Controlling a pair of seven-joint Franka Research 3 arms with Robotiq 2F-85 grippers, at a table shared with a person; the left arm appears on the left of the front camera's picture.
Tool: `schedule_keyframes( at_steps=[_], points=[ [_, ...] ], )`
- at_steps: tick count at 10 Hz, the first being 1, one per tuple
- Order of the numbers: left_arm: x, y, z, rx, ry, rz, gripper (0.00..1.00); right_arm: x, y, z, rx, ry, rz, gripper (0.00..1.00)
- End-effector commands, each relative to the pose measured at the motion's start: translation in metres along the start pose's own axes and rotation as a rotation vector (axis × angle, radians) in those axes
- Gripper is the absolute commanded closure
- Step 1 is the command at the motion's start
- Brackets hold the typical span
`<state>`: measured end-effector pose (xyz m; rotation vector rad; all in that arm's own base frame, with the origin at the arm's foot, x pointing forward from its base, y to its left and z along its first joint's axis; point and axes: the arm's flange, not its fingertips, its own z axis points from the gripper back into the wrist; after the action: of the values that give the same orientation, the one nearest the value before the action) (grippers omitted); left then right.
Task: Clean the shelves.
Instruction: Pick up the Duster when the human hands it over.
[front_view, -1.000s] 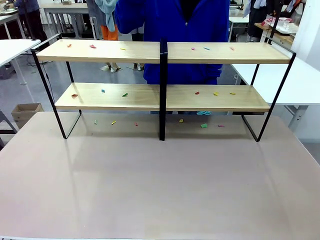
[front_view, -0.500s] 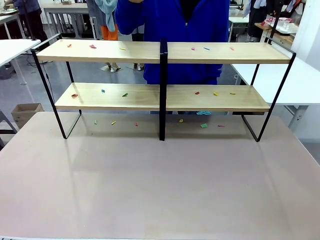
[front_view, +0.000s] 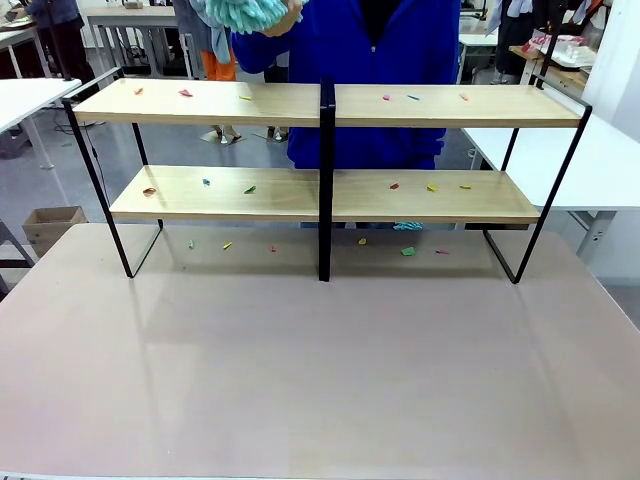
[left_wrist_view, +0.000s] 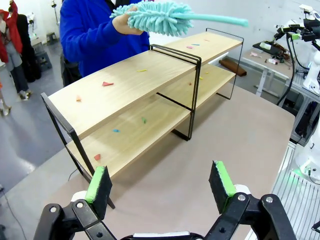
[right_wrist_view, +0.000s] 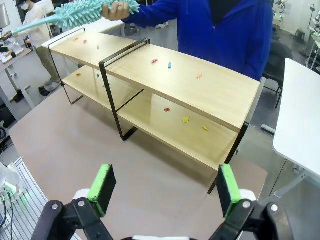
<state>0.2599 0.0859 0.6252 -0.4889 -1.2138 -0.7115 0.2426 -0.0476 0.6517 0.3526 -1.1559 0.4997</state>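
Note:
The shelves (front_view: 250, 195) stand at the far side of the grey-brown tabletop (front_view: 320, 370): two light-wood boards in a black frame with a centre post. Small coloured scraps (front_view: 249, 189) dot both boards and the tabletop underneath. Behind the rack, a person in a blue top (front_view: 380, 60) holds a fluffy teal duster (front_view: 245, 12) above the upper board's left half. The same duster (left_wrist_view: 160, 16) is off the wood in the left wrist view. My left gripper (left_wrist_view: 161, 182) is open and holds nothing, facing the shelves (left_wrist_view: 135, 85) from some distance. My right gripper (right_wrist_view: 165, 189) is likewise open and back from the shelves (right_wrist_view: 200, 85).
White tables flank the workspace at the left (front_view: 25, 95) and the right (front_view: 590, 165). A cardboard box (front_view: 50, 225) sits on the floor at the left. The tabletop in front of the rack is bare.
The person has brought the teal duster into the top of the front view, above the upper board's left half. The rack and the scraps have not moved.

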Motion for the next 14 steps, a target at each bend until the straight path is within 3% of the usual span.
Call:
schedule_keyframes(
  at_steps=[1, 2, 3, 5, 6, 7, 8, 11, 14],
  points=[
    [0.0, 0.0, 0.0, 0.0, 0.0, 0.0, 0.0, 0.001, 0.001, 0.0, 0.0, -0.002, 0.001, 0.0],
    [0.023, 0.006, -0.022, -0.314, 0.185, 0.228, 0.0, 0.001, 0.001, 0.0, 0.0, -0.002, 0.001, 0.0],
    [0.056, 0.018, -0.044, -0.499, 0.353, 0.474, 0.0, 0.001, 0.001, 0.0, 0.0, -0.002, 0.001, 0.0],
    [0.118, 0.053, -0.088, -0.751, 0.341, 0.551, 0.0, 0.001, 0.001, 0.0, 0.0, -0.002, 0.001, 0.0],
    [0.138, 0.062, -0.116, -0.812, 0.322, 0.603, 0.0, 0.001, 0.001, 0.0, 0.0, -0.002, 0.001, 0.0],
    [0.146, 0.059, -0.141, -0.794, 0.369, 0.63, 0.0, 0.001, 0.001, 0.0, 0.0, -0.002, 0.001, 0.0],
    [0.148, 0.053, -0.169, -0.801, 0.447, 0.639, 0.0, 0.001, 0.001, 0.0, 0.0, -0.002, 0.001, 0.0],
    [0.136, 0.044, -0.23, -0.788, 0.549, 0.73, 0.0, 0.001, 0.001, 0.0, 0.0, -0.002, 0.001, 0.0],
    [0.129, 0.031, -0.279, -0.831, 0.519, 0.835, 0.0, 0.001, 0.001, 0.0, 0.0, -0.002, 0.001, 0.0]
  ],
)
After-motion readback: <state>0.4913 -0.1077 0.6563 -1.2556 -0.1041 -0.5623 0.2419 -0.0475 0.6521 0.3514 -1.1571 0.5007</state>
